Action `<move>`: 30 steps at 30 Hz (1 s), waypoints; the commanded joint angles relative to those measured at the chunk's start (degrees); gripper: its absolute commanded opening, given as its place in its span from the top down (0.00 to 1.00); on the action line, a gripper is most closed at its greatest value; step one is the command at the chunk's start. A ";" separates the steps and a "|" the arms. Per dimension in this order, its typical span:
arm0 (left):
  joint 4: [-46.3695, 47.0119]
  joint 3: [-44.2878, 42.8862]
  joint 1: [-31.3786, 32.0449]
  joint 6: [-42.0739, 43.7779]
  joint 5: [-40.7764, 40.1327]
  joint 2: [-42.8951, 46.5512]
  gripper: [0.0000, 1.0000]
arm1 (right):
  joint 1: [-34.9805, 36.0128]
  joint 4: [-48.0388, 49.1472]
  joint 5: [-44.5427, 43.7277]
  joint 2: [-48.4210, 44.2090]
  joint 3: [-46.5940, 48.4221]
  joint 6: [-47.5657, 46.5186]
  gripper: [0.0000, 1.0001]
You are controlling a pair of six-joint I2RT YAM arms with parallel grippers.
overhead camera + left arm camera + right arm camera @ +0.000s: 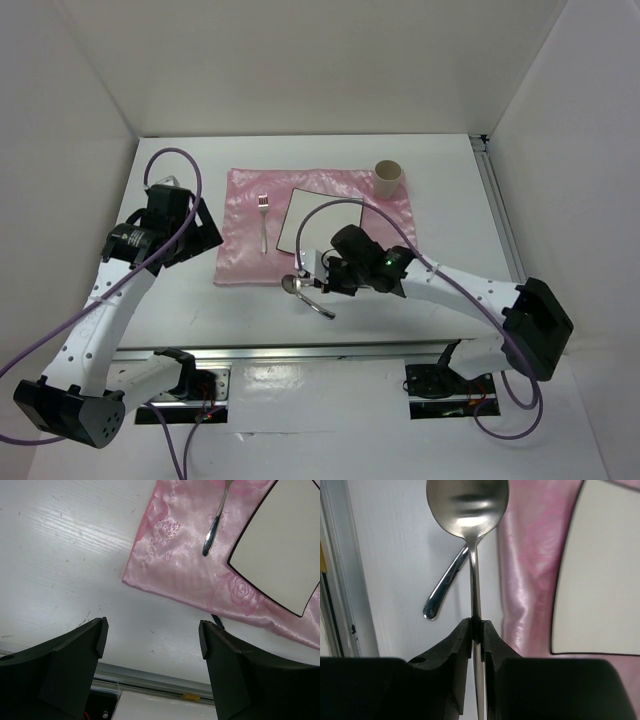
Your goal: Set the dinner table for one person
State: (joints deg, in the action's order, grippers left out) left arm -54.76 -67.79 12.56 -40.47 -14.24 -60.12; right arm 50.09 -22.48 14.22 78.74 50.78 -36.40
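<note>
pincers first: how wide, and on what?

right pincer [476,625] is pressed together on a thin steel spoon. ahead of the fingers another utensil [467,515] lies on the tabletop [450,200], just beside the cloth's near edge. left pincer [152,635] is spread wide, holding nothing, above bare white surface near the cloth's corner.

materials?

pink satin cloth [240,250], glossy, patterned with roses. on it a white square plate [320,225] with a dark rim, a polished fork [264,222] to its left, a tan cylindrical cup [389,176] at its far right corner.

and the tabletop itself?

flat, white, rectangular, finely scuffed. it fills the floor between white walls, ahead of both arm bases, with an aluminium rail [503,215] along the right edge and another at the front.
</note>
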 commanded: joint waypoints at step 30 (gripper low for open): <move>2.29 1.17 -0.78 1.80 0.35 0.09 0.08 | -32.50 -7.84 -20.28 19.87 20.49 68.03 1.00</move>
State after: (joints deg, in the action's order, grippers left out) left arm -53.63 -67.09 12.12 -40.23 -13.26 -60.66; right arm 19.57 -28.99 -4.40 97.67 68.38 23.77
